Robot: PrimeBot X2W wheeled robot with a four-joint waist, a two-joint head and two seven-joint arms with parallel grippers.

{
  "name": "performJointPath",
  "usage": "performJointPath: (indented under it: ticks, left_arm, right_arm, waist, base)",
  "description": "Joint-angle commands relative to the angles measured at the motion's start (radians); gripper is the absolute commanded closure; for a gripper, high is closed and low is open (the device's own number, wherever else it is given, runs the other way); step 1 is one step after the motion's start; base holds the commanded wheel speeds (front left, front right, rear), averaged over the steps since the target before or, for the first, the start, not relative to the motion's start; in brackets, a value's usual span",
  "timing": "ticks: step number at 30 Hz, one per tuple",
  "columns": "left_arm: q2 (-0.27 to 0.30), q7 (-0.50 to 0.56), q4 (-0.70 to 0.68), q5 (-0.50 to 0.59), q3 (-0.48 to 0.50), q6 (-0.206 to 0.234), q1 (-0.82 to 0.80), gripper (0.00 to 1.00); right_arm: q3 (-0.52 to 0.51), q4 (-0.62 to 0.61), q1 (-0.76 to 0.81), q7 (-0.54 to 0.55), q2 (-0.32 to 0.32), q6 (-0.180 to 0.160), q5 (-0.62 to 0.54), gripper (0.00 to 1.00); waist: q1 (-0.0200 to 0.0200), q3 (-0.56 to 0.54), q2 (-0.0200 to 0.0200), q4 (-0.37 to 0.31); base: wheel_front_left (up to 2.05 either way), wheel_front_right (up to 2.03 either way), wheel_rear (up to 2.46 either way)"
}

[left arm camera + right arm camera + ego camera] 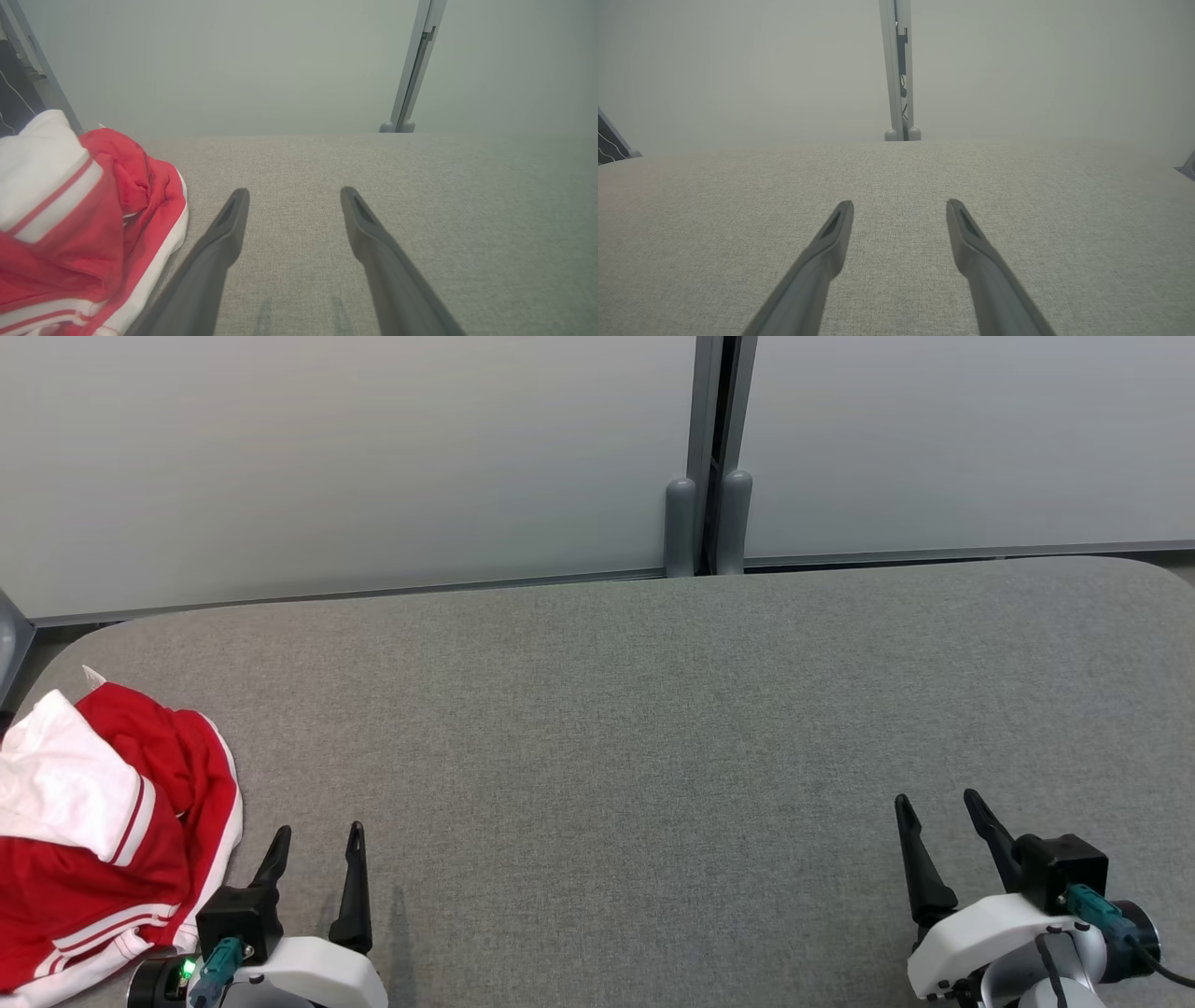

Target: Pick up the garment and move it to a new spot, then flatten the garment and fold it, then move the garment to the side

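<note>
Some things are hard to see. The garment (93, 821) is cut off by the left and bottom edges of the head view. It is scrunched in a heap, so I cannot tell what kind of clothing it is. In the left wrist view, one dark finger (219, 242) covers a bit of the garment's (84, 224) white edge, and I cannot tell if they touch.

The left jaws stand wide open with nothing between them. Their two fingers (353, 887) sit low over the bare gray desk (607, 728). The right jaws are wide open too and hold nothing. Their two fingers (920, 868) point out over the bare desk (896, 177), well apart from the left jaws.

There is one garment. It is red with white parts and white stripes. It lies on the desk (420, 210) just to the left of the left jaws, well away from the right jaws.

Past both jaws, the desk ends at two pale wall panels (327, 457). One gray post (709, 476) stands between them, with two round feet at its bottom.
</note>
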Motion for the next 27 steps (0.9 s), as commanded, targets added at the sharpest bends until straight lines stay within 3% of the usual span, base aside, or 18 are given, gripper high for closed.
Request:
performJointPath:
  ticks: [1, 27]
  left_arm:
    - [0.004, -0.005, -0.005, 0.019, -0.002, 0.009, -0.006, 0.00]
    - [0.001, 0.062, -0.111, -0.018, -0.019, 0.044, 0.046, 0.00]
  right_arm:
    - [0.004, -0.004, -0.005, -0.006, -0.009, 0.002, -0.020, 0.00]
    - [0.010, -0.016, 0.002, 0.000, -0.009, 0.002, -0.005, 0.00]
  waist:
    - [0.0000, -0.001, -0.0001, 0.000]
    - [0.0000, -0.002, -0.0001, 0.007]
  base:
    - [0.00, 0.00, 0.00]
    - [0.00, 0.00, 0.00]
